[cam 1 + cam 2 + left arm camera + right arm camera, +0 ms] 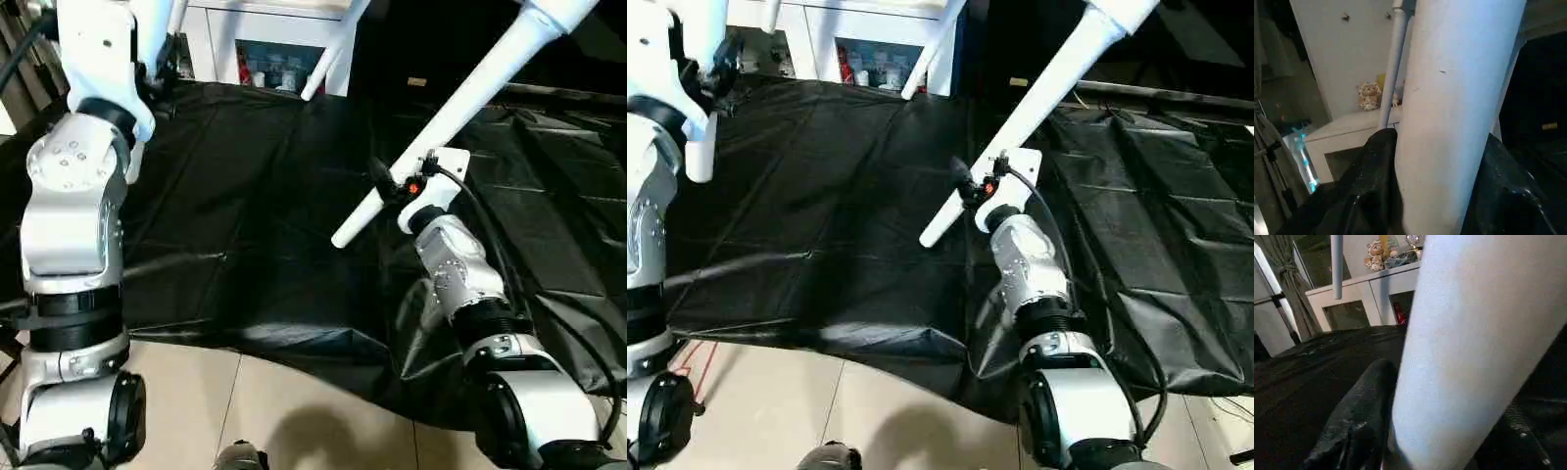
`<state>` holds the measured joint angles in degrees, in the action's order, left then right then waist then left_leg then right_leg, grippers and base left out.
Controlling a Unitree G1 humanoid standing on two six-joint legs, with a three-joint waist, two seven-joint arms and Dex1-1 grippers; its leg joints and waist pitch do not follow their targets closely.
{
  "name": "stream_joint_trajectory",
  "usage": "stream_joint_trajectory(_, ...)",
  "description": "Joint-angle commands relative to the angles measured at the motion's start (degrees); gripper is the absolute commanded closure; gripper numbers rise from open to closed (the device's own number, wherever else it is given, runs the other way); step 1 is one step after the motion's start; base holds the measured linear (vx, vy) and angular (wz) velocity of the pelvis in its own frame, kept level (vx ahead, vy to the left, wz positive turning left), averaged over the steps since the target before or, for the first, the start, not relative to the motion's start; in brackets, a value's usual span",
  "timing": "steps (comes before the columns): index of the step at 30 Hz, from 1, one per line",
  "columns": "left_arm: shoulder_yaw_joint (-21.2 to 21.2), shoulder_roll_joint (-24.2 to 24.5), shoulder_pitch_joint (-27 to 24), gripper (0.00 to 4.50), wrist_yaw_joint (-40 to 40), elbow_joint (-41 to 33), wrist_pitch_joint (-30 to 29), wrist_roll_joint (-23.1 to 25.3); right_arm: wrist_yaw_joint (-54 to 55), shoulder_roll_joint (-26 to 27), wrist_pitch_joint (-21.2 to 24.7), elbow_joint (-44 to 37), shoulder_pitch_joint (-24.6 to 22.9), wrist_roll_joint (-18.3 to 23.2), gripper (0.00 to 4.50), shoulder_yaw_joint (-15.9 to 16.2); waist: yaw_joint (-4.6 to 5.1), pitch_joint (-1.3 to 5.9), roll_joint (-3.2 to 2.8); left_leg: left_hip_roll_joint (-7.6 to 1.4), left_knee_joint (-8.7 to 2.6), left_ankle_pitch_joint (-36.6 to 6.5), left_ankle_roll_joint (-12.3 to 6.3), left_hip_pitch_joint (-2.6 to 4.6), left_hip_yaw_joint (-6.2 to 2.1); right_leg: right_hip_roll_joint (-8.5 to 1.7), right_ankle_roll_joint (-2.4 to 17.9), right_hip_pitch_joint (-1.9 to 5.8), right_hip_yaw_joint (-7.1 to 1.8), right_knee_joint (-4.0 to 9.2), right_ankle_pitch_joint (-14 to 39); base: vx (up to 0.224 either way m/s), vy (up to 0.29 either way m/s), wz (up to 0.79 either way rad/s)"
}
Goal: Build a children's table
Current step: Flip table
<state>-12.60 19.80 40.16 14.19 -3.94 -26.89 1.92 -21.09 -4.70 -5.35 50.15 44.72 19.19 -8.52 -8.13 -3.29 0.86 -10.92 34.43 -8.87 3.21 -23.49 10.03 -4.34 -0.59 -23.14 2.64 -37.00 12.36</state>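
right hand (972, 186) gripped 1 white table leg (1043, 93) near its lower end, leg slanting up over the black sheet (823, 196) | left hand (1440, 196) clasped a 2nd leg (1449, 98) between its fingers (1371, 186) | white cabinet (877, 39) at sheet's far edge

Both forearms (73, 211) are showing silver housings joined by black ring joints, with white shells near the wrists. A black cable (1058, 245) is running along the right forearm (1029, 264), beside an orange indicator (413, 187).
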Motion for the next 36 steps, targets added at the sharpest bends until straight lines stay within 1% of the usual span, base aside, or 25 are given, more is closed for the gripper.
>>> stream_joint_trajectory(1, 0.99, -1.26, -1.7, 2.62, -0.01, 0.34, 0.85, -1.56, -1.19, -0.01, -1.97, -4.53, -0.94, -1.71, 2.67, 1.76, 0.46, 4.55, -0.28, -1.78, -3.67, -8.38, 0.3, 1.81, -0.34, -3.21, 11.75, 2.46, -1.96, 3.65, -1.61, 0.0, 0.0, 0.0)
stream_joint_trajectory(2, 1.07, -1.47, -2.33, 2.64, 0.04, 0.36, 0.96, -1.67, -1.23, 0.0, -1.98, -5.2, -1.44, -1.72, 2.75, 1.79, 0.47, 4.58, -0.23, -1.78, -3.67, -7.87, 0.09, 1.69, -0.39, -3.18, 11.53, 2.59, -1.97, 3.57, -2.31, 0.0, 0.0, 0.0)
stream_joint_trajectory(4, 1.45, -1.72, -3.35, 2.66, -0.1, 0.31, 1.24, -1.39, -0.77, -0.06, -1.76, -6.6, -2.46, -1.72, 2.79, 1.74, 0.54, 4.62, -0.29, -1.8, -3.64, -7.8, -0.04, 1.83, -0.36, -3.1, 11.65, 2.46, -1.93, 3.53, -2.75, 0.0, 0.0, 0.0)
stream_joint_trajectory(7, 2.12, -2.46, -5.77, 2.74, -0.31, 0.09, 1.85, -1.25, 0.0, -0.76, -2.32, -11.06, -5.98, -3.75, 2.89, 2.84, 0.36, 4.52, -0.27, -1.85, -3.72, -8.15, -0.07, 1.84, -0.38, -3.05, 11.09, 2.47, -1.97, 3.72, -2.06, 0.0, 0.0, 0.0)
stream_joint_trajectory(9, 2.17, -2.78, -6.95, 2.78, -0.53, 0.05, 2.21, -1.3, -0.09, -1.22, -2.52, -14.14, -8.22, -4.84, 2.93, 3.58, 0.33, 4.55, -0.26, -1.87, -3.77, -8.87, 0.1, 1.99, -0.37, -3.02, 10.92, 2.32, -1.97, 3.84, -1.23, 0.0, 0.0, 0.0)
stream_joint_trajectory(10, 2.16, -2.84, -7.99, 2.8, -0.64, 0.14, 2.69, -1.18, -0.15, -1.69, -2.28, -17.37, -10.42, -5.62, 2.94, 4.22, 0.3, 4.4, -0.32, -1.87, -3.89, -10.08, 0.47, 2.03, -0.37, -3.03, 10.69, 2.24, -2.02, 4.06, 0.15, 0.0, 0.0, 0.0)
stream_joint_trajectory(11, 2.14, -2.86, -8.14, 2.81, -0.65, 0.15, 2.74, -1.18, -0.17, -1.76, -2.23, -17.83, -10.74, -5.72, 2.96, 4.31, 0.37, 4.38, -0.37, -1.92, -3.98, -10.64, 0.68, 2.01, -0.44, -3.04, 10.48, 2.25, -2.03, 4.09, 0.78, 0.0, 0.0, 0.0)
stream_joint_trajectory(12, 1.92, -3.11, -9.77, 2.82, -0.79, 0.28, 3.26, -1.21, -0.36, -2.54, -1.67, -23.17, -14.37, -6.79, 2.96, 5.28, 0.31, 4.21, -0.31, -2.0, -4.12, -11.96, 0.98, 2.17, -0.45, -2.99, 9.76, 2.08, -2.07, 4.4, 2.09, 0.0, 0.0, 0.0)
stream_joint_trajectory(13, 1.85, -3.16, -10.35, 2.83, -0.81, 0.29, 3.44, -1.14, -0.31, -2.78, -1.36, -25.14, -15.69, -7.14, 2.96, 5.57, 0.06, 4.27, -0.31, -2.1, -4.22, -12.33, 1.15, 2.3, -0.53, -3.05, 8.97, 2.14, -2.11, 4.48, 2.23, 0.0, 0.0, 0.0)
stream_joint_trajectory(14, 1.83, -3.16, -11.13, 2.83, -0.82, 0.32, 3.62, -1.01, -0.13, -3.02, -0.8, -27.81, -17.46, -7.4, 2.96, 5.91, 0.25, 4.41, -0.37, -2.06, -4.29, -11.72, 1.31, 2.09, -0.68, -2.95, 8.87, 2.33, -2.04, 4.3, 1.06, 0.0, 0.0, 0.0)
stream_joint_trajectory(15, 1.83, -3.16, -11.28, 2.83, -0.81, 0.33, 3.65, -0.99, -0.1, -3.06, -0.67, -28.34, -17.81, -7.44, 2.96, 5.97, 0.33, 4.35, -0.27, -1.98, -4.27, -11.76, 1.38, 2.05, -0.62, -2.87, 8.94, 2.2, -2.03, 4.32, 1.02, 0.0, 0.0, 0.0)
stream_joint_trajectory(17, 1.92, -3.11, -12.47, 2.83, -0.73, 0.71, 4.14, -0.78, 0.37, -3.57, -0.01, -32.58, -20.73, -8.44, 2.96, 6.63, 0.34, 4.15, -0.33, -2.02, -4.5, -13.51, 1.73, 2.13, -0.68, -2.93, 8.56, 2.12, -2.08, 4.66, 2.97, 0.0, 0.0, 0.0)
stream_joint_trajectory(18, 1.92, -3.15, -12.92, 2.83, -0.65, 1.05, 4.32, -0.81, 0.7, -3.96, -0.06, -34.13, -22.04, -9.42, 2.96, 7.06, 0.36, 4.1, -0.36, -2.03, -4.57, -14.46, 2.08, 2.21, -0.72, -2.94, 8.07, 2.05, -2.15, 4.83, 3.99, 0.0, 0.0, 0.0)
stream_joint_trajectory(19, 2.16, -3.05, -13.58, 2.83, -0.44, 1.83, 4.77, -0.86, 2.11, -4.45, -0.52, -36.08, -24.09, -11.64, 2.97, 7.58, 0.43, 4.05, -0.27, -2.02, -4.65, -14.89, 2.33, 2.2, -0.78, -2.91, 7.73, 2.01, -2.16, 4.89, 4.46, 0.0, 0.0, 0.0)
stream_joint_trajectory(20, 2.2, -3.04, -13.66, 2.83, -0.42, 1.93, 4.84, -0.86, 2.3, -4.49, -0.56, -36.26, -24.32, -11.88, 2.97, 7.63, 0.44, 4.0, -0.23, -1.97, -4.71, -15.36, 2.52, 2.24, -0.77, -2.92, 7.55, 1.93, -2.18, 5.01, 4.93, 0.0, 0.0, 0.0)
stream_joint_trajectory(21, 2.37, -3.04, -14.08, 2.83, -0.31, 2.39, 5.04, -1.15, 3.49, -4.55, 0.21, -37.74, -25.85, -12.85, 2.97, 7.82, 0.49, 4.0, -0.48, -1.97, -4.76, -15.75, 2.75, 2.18, -0.87, -2.97, 7.47, 1.96, -2.2, 4.96, 5.18, 0.0, 0.0, 0.0)
stream_joint_trajectory(24, 2.85, -3.07, -14.76, 2.83, -0.21, 3.58, 5.53, -1.4, 5.17, -3.91, 1.82, -39.12, -27.79, -13.09, 2.97, 7.86, 0.67, 3.91, -0.46, -2.01, -4.87, -17.44, 3.04, 2.46, -0.88, -2.8, 7.31, 1.71, -2.2, 5.11, 5.64, 0.0, 0.0, 0.0)
stream_joint_trajectory(26, 3.31, -3.0, -15.48, 2.83, -0.03, 4.84, 5.86, -1.31, 5.98, -3.35, 2.49, -39.65, -28.77, -13.35, 2.97, 8.26, 0.72, 3.78, -0.44, -1.97, -5.05, -18.72, 3.21, 2.45, -0.97, -2.92, 6.91, 1.77, -2.28, 5.34, 7.05, 0.0, 0.0, 0.0)
stream_joint_trajectory(30, 3.85, -2.44, -16.61, 2.83, -0.06, 5.88, 6.31, -0.72, 6.52, -2.31, 3.72, -38.47, -28.95, -13.53, 2.97, 9.03, 0.94, 3.68, -0.44, -2.04, -5.34, -20.87, 3.88, 2.55, -1.14, -3.06, 6.34, 1.76, -2.33, 5.58, 9.6, 0.0, 0.0, 0.0)
stream_joint_trajectory(31, 4.14, -1.92, -17.21, 2.83, -0.49, 6.11, 6.15, -0.05, 6.66, -2.14, 4.41, -37.2, -28.81, -13.88, 2.97, 9.44, 0.89, 3.73, -1.01, -1.99, -5.3, -21.04, 4.09, 2.61, -1.23, -3.05, 6.37, 1.72, -2.33, 5.48, 9.4, 0.0, 0.0, 0.0)
stream_joint_trajectory(32, 4.02, -1.7, -17.58, 2.83, -0.76, 6.12, 5.5, 0.13, 6.28, -2.11, 4.55, -36.89, -28.77, -13.69, 2.97, 9.56, 1.11, 3.68, -0.69, -1.99, -5.38, -21.27, 4.08, 2.58, -1.2, -2.94, 6.19, 1.75, -2.31, 5.59, 8.98, 0.0, 0.0, 0.0)
stream_joint_trajectory(33, 3.94, -1.62, -17.76, 2.83, -0.87, 6.12, 5.21, 0.18, 6.12, -2.1, 4.62, -36.88, -28.81, -13.57, 2.97, 9.63, 1.12, 3.73, -0.67, -1.98, -5.38, -21.33, 4.15, 2.6, -1.22, -2.95, 6.19, 1.79, -2.3, 5.55, 8.81, 0.0, 0.0, 0.0)
stream_joint_trajectory(34, 3.24, -1.52, -18.34, 2.48, -1.18, 5.95, 4.73, -0.02, 5.9, -2.09, 4.86, -37.38, -29.03, -13.27, 2.62, 9.77, 1.22, 3.64, -0.58, -1.99, -5.47, -22.3, 4.23, 2.73, -1.2, -2.94, 6.05, 1.69, -2.29, 5.7, 9.66, 0.0, 0.0, 0.0)
stream_joint_trajectory(35, 2.22, -1.68, -18.97, 2.27, -1.39, 5.37, 3.77, -0.75, 5.3, -2.04, 5.23, -38.04, -29.3, -12.51, 2.41, 9.84, 1.34, 3.56, -0.63, -2.03, -5.65, -23.6, 4.38, 2.9, -1.27, -2.95, 5.97, 1.67, -2.26, 5.87, 11.09, 0.0, 0.0, 0.0)
stream_joint_trajectory(36, 2.22, -1.68, -18.97, 2.13, -1.39, 5.37, 3.77, -0.75, 5.3, -2.04, 5.23, -38.04, -29.3, -12.51, 2.27, 9.84, 1.47, 3.44, -0.53, -2.03, -5.77, -24.64, 4.44, 2.97, -1.27, -2.94, 5.91, 1.66, -2.25, 6.04, 12.33, 0.0, 0.0, 0.0)
